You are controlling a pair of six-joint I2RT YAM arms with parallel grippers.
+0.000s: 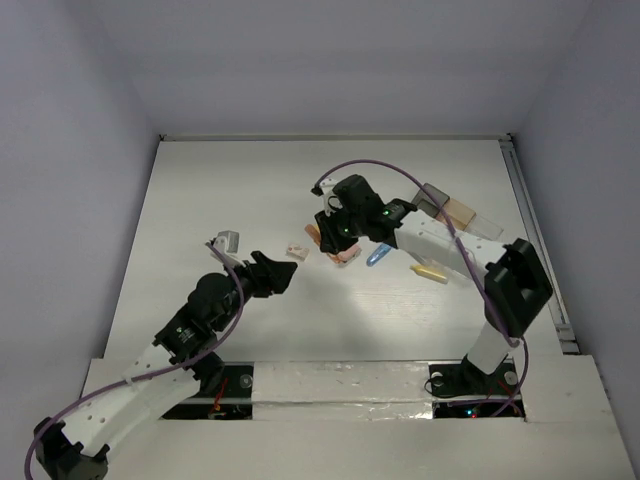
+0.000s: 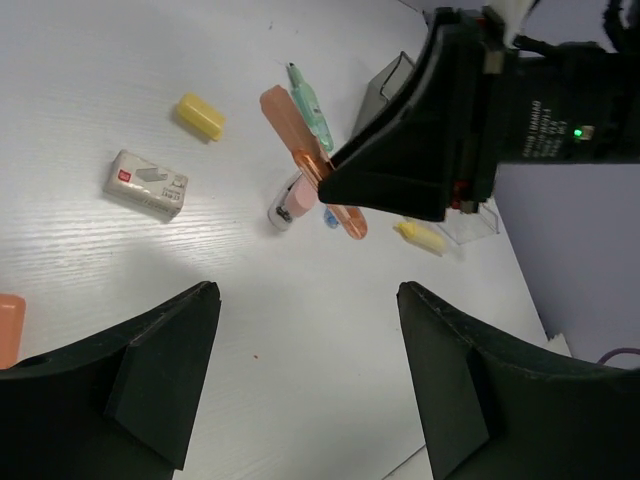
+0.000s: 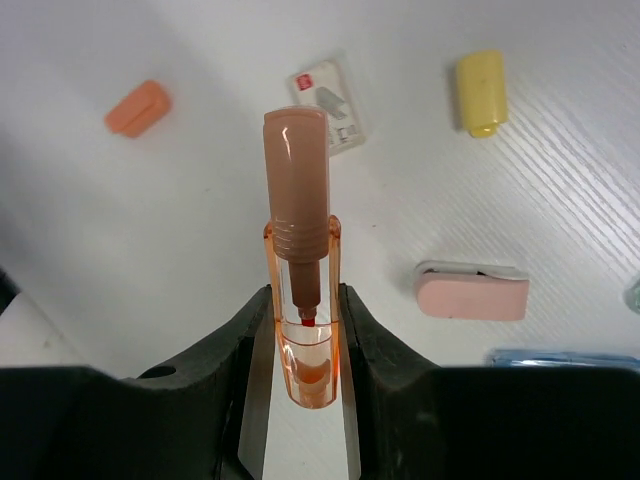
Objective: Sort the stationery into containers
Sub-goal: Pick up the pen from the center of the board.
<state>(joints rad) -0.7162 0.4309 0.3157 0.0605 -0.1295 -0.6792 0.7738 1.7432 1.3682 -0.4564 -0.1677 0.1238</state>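
My right gripper [image 3: 305,340] is shut on an orange highlighter [image 3: 300,250], whose barrel end sticks out past the fingers. In the left wrist view the same highlighter [image 2: 300,140] slants under the right gripper's black body. Loose stationery lies around it: a pink piece [image 3: 472,292], a yellow piece [image 3: 481,92], a small orange piece [image 3: 138,108], a blue piece [image 3: 560,358] and a grey-white block [image 3: 327,105]. My left gripper [image 2: 305,300] is open over bare table with nothing between its fingers. The containers [image 1: 455,212] stand at the right, behind the right arm.
A green piece [image 2: 311,105] lies beside the highlighter's barrel end, and a yellow highlighter [image 2: 420,236] lies near a clear bin. Another orange piece [image 2: 8,325] shows at the left edge of the left wrist view. White walls enclose the table [image 1: 220,190].
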